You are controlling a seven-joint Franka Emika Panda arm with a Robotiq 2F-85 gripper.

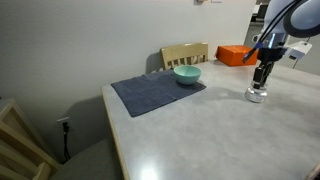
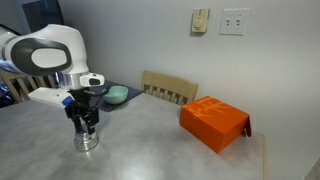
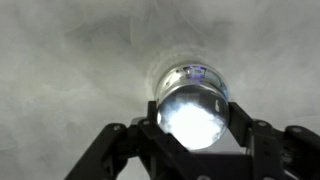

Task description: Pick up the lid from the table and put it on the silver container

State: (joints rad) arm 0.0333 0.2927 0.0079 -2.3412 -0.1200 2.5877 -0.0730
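Hand (image 1: 260, 78): points straight down over the silver container (image 1: 257, 96); black fingers (image 3: 150, 128) flank its top, and most likely grip it.
Bright disc (image 3: 195, 112): glaring round metal between the fingers; lid or pot's top, unclear.
Container: small, squat and shiny, standing on the counter (image 1: 200, 130).
Open room: bare mottled grey counter at 6 and 8 o'clock.
Neighbours: none in the wrist view.
Only in an exterior view: teal bowl on a dark mat; orange box; wall plates (image 2: 235, 20).
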